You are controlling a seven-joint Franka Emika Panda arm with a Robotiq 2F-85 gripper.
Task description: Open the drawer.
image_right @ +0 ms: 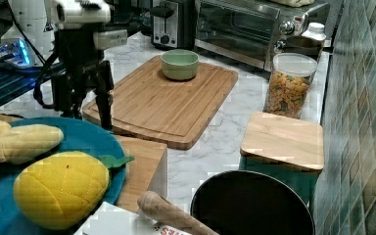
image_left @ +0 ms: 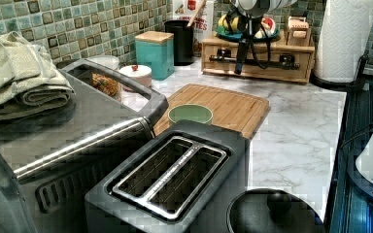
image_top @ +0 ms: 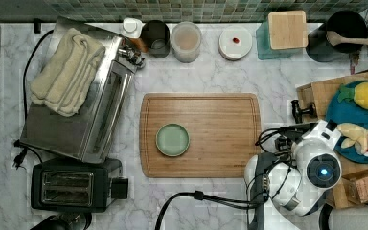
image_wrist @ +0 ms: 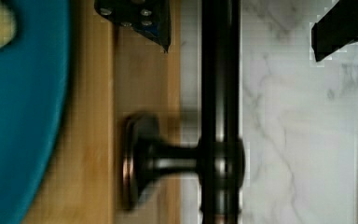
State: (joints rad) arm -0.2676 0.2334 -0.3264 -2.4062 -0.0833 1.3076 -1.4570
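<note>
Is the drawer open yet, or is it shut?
Shut. In the left view the drawer front sits flush with its wooden box, and the wrist view shows its bar handle close against the wood.
</note>
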